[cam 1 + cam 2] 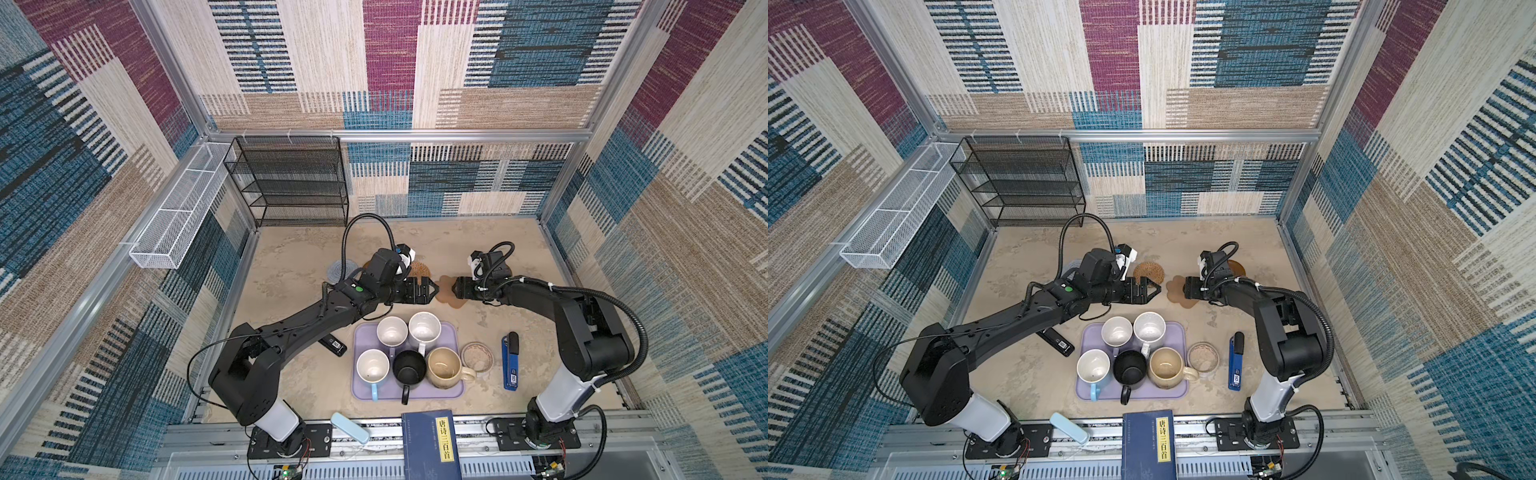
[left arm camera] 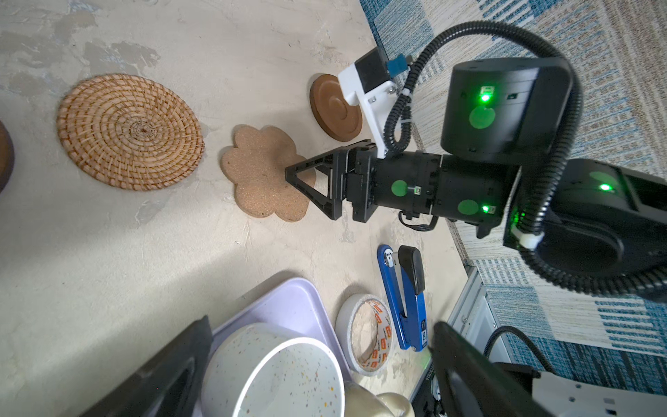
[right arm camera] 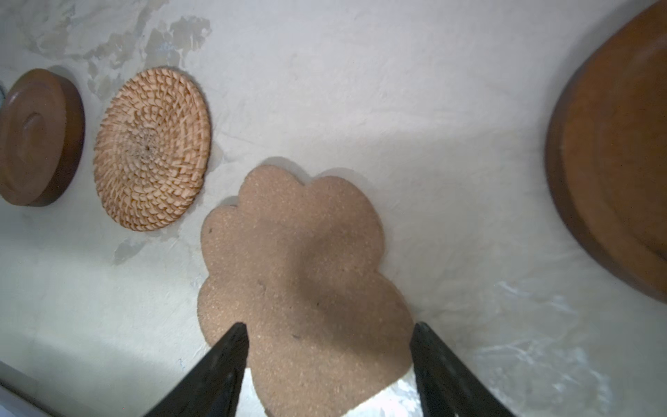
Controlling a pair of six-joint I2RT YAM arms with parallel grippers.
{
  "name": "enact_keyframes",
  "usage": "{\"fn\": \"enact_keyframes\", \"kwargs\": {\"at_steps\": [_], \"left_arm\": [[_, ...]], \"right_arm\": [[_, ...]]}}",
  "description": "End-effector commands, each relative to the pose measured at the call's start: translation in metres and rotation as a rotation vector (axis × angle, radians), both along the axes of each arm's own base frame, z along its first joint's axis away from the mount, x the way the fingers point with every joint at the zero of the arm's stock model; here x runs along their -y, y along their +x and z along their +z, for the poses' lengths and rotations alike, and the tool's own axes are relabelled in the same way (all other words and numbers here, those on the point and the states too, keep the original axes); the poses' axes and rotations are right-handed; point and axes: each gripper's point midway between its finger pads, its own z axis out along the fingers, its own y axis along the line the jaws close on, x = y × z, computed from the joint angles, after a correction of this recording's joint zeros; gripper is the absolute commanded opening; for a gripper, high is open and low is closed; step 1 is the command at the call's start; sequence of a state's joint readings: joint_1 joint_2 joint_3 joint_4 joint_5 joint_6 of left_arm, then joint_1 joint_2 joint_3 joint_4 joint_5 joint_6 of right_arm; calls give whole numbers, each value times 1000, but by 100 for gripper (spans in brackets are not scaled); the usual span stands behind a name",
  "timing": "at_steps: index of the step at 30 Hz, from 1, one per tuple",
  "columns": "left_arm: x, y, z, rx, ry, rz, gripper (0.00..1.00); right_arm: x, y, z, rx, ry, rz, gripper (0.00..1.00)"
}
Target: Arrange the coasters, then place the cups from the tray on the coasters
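Crocheted coaster, wooden disc, rattan coaster in row across tabletop middle, first two partly under left arm. Left jaws spread wide, empty, just left of cork paw. Cork paw flat on tabletop, right of rattan coaster. Right jaws spread over its edge, pinching nothing. Second disc beyond right wrist. Tray by front edge, five mugs on it.

Blue stapler beside tape roll; dark-blue book at front edge; black mesh rack behind.
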State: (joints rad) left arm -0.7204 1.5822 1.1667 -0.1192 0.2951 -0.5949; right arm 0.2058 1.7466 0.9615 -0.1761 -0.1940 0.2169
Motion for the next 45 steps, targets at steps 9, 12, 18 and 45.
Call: {"fn": "enact_keyframes", "kwargs": {"at_steps": [9, 12, 18, 45], "left_arm": [[-7, 1, 4, 38, 11, 17, 98], [-7, 2, 7, 52, 3, 20, 98], [-10, 4, 4, 55, 22, 28, 98], [0, 17, -3, 38, 22, 38, 98]], "right_arm": [[8, -30, -25, -101, -6, -47, 57], [2, -47, -25, -118, 34, -17, 53], [8, -69, 6, -74, 65, -53, 57], [3, -34, -33, -92, -313, -66, 58]]}}
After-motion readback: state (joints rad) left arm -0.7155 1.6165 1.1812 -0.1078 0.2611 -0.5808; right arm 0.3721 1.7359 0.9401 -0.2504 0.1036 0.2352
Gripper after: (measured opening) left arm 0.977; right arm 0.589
